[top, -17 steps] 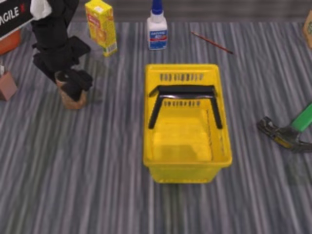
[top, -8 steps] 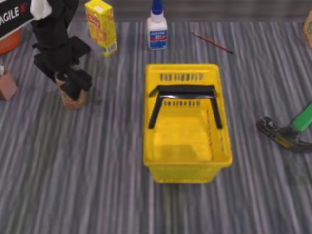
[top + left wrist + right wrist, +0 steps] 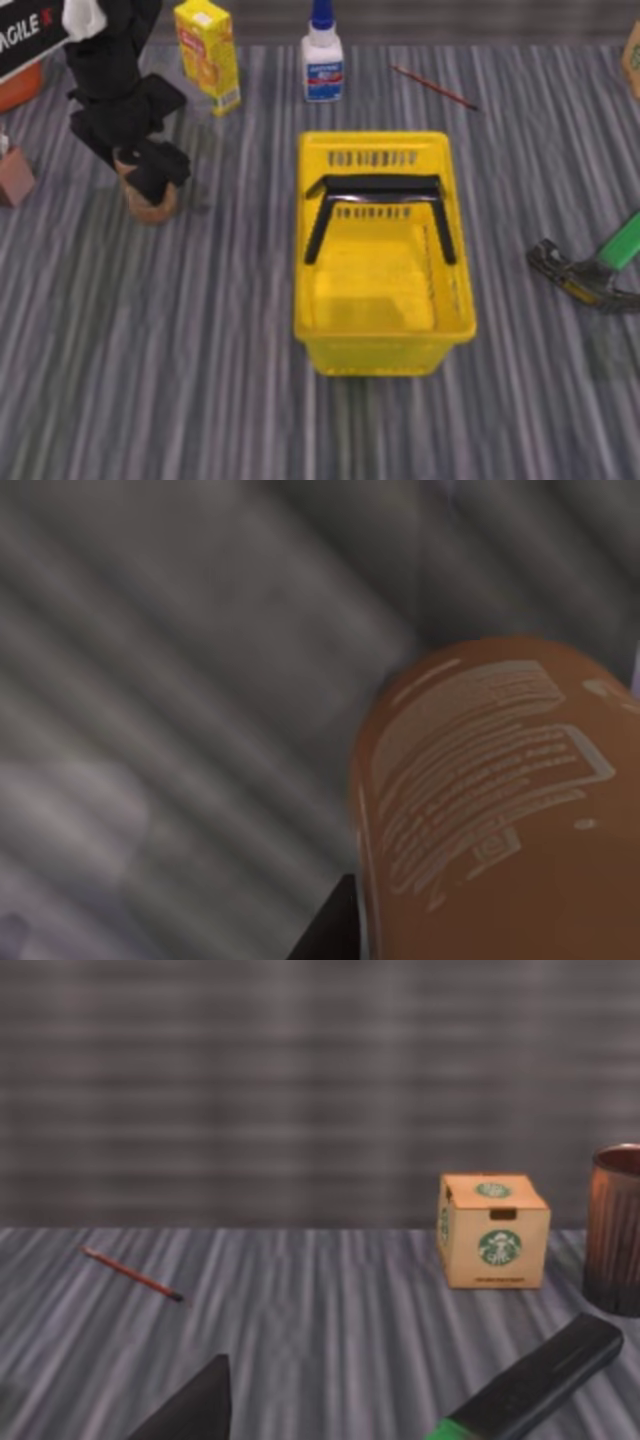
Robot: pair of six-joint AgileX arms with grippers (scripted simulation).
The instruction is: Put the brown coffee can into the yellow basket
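The brown coffee can (image 3: 152, 208) stands upright at the table's left, and in the left wrist view the can (image 3: 500, 800) fills the lower right of the picture, white lettering showing. My left gripper (image 3: 150, 180) comes down over it from above and is shut on it; one dark finger (image 3: 330, 930) presses against its side. The yellow basket (image 3: 385, 345) sits in the middle of the table, well to the can's right, with its black handles folded across the far half. My right gripper (image 3: 300, 1430) is out of the top view, parked low over the table's right side, open with nothing in it.
A yellow juice carton (image 3: 208, 52), a glue bottle (image 3: 323, 60) and a pencil (image 3: 433, 87) lie along the far edge. A green-handled hammer (image 3: 590, 270) lies at the right. A brown block (image 3: 15, 175) and an orange bin (image 3: 20, 85) sit far left. A small printed box (image 3: 493, 1230) stands far right.
My left gripper and the can have shifted only by a hair, slightly upward in the top view. Everything else is as before.
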